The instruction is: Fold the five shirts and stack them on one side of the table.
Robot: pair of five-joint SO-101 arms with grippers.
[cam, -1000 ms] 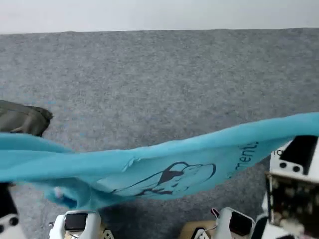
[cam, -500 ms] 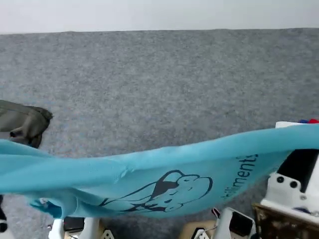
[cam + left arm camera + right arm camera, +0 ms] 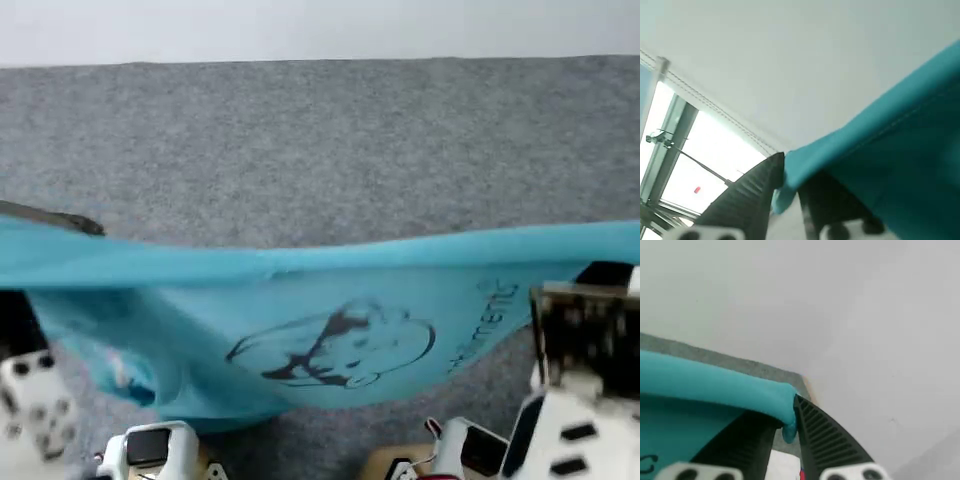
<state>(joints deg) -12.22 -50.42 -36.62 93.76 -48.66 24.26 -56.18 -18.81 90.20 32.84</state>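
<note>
Black ribbed jaws of the left claw (image 3: pixel 785 184) are pressed on one end of the turquoise shirt (image 3: pixel 300 300), those of the right claw (image 3: pixel 790 427) on the other. It is thus held stretched above the grey bench (image 3: pixel 320 140) near its near edge, presumably for spreading flat. Its long axis runs from left edge to right edge, with the printed body sagging.

One turquoise shirt (image 3: pixel 330 300), one dark garment (image 3: pixel 62 220), one grey table (image 3: pixel 320 140)

Grey felt table (image 3: pixel 320 140), white wall (image 3: pixel 320 30), bright window (image 3: pixel 670 150)
</note>
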